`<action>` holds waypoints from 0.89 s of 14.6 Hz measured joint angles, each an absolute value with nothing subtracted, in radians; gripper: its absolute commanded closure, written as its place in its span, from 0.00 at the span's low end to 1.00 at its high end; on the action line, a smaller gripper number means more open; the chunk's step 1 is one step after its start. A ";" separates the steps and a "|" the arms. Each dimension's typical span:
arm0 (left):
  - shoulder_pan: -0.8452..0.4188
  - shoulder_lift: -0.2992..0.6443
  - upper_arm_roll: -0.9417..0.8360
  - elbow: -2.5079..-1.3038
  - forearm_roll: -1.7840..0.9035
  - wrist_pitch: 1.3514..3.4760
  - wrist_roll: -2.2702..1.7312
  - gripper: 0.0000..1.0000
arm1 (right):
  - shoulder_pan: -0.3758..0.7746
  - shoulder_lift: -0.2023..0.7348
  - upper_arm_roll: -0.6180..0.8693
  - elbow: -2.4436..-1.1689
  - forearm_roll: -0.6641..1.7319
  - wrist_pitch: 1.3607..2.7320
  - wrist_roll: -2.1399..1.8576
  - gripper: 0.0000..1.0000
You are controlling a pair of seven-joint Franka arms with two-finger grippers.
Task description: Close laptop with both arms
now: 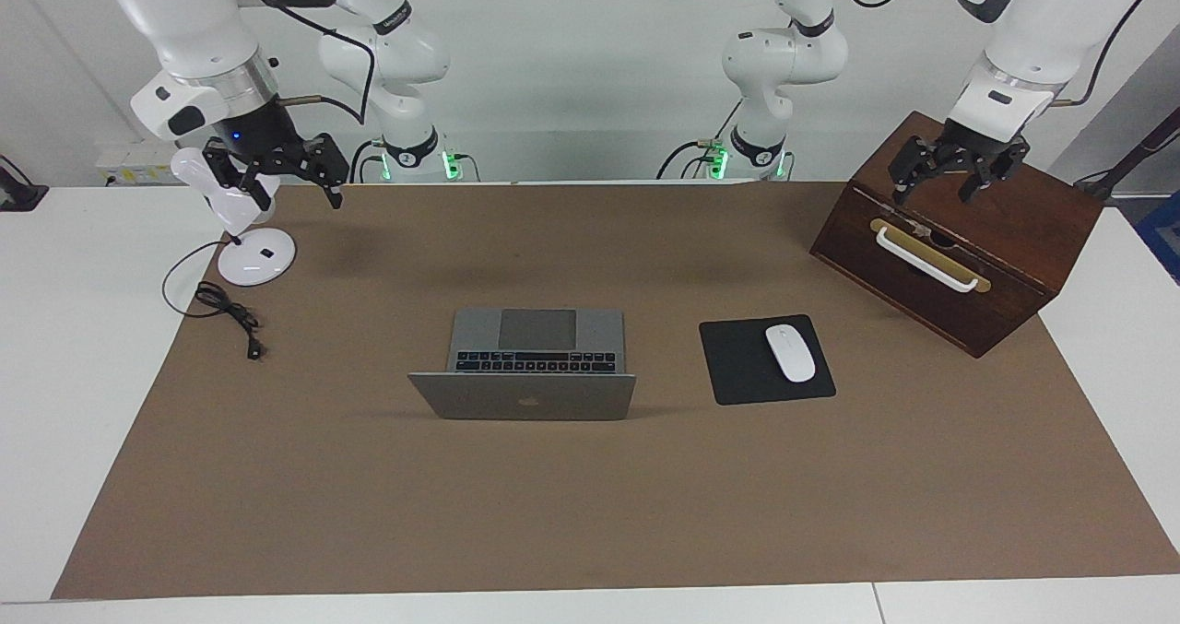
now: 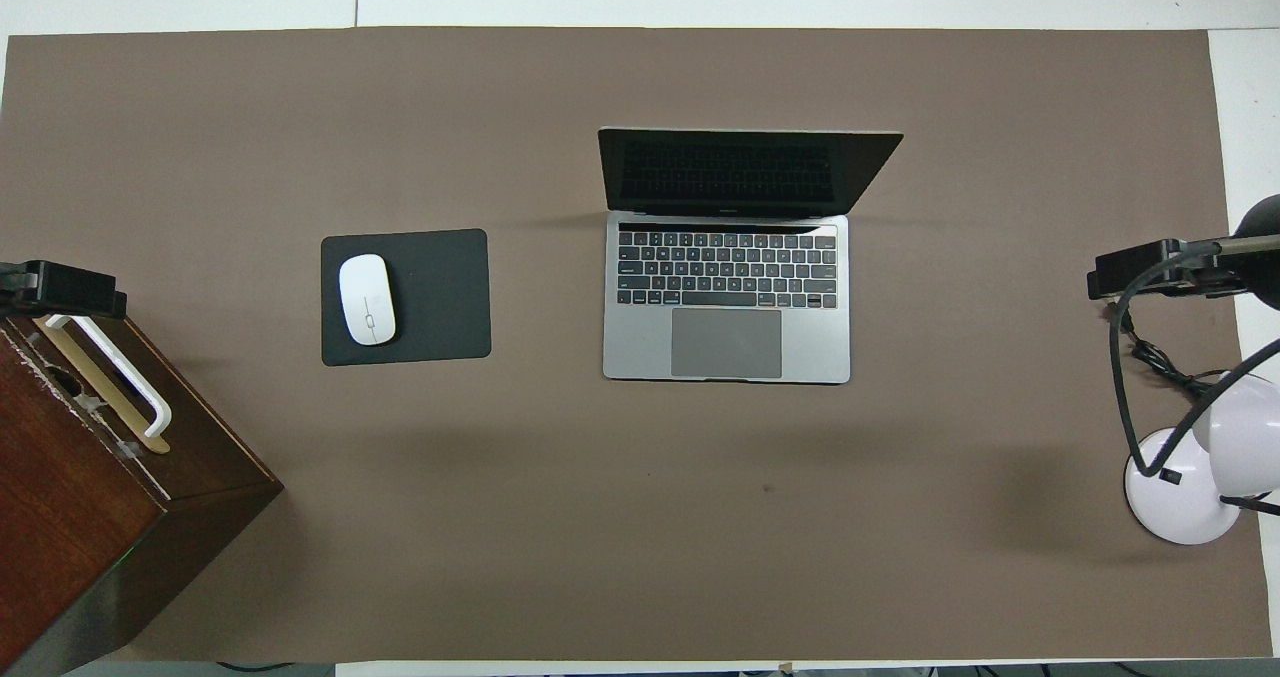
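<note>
Both grippers open, left gripper (image 1: pixel 957 174) over the wooden box (image 1: pixel 1014 246), right gripper (image 1: pixel 277 174) by the lamp (image 1: pixel 241 237); push your laptop (image 1: pixel 527 394) lid unevenly and it'll skid.

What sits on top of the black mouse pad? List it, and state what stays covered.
A white mouse lies on the black mouse pad, toward its end nearest the wooden box. Nothing else is on the pad. The patch of pad under the mouse is hidden.

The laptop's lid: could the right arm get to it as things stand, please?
Probably yes. The right gripper hangs open over the mat's edge by the white lamp, and only bare brown mat lies between it and the open laptop. Nothing stands on that path.
</note>
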State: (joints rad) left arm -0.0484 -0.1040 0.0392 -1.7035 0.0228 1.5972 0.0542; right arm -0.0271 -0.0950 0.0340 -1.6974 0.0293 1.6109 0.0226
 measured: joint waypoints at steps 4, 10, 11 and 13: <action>-0.048 -0.104 0.039 -1.703 0.023 1.597 0.054 0.00 | -0.027 -0.094 0.034 -1.697 0.029 1.611 0.023 0.00; -0.048 -0.104 0.039 -1.704 0.023 1.597 0.054 0.00 | -0.023 -0.093 0.034 -1.697 0.029 1.611 0.023 0.00; -0.048 -0.104 0.039 -1.704 0.023 1.597 0.054 0.31 | -0.022 -0.091 0.034 -1.697 0.029 1.615 0.023 0.00; -0.048 -0.104 0.039 -1.704 0.023 1.597 0.054 0.97 | -0.019 -0.083 0.035 -1.696 0.029 1.637 0.023 0.00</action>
State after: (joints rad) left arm -0.0484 -0.1040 0.0390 -1.7035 0.0228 1.5973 0.0542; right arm -0.0195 -0.0830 0.0346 -1.6959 0.0293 1.6368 0.0226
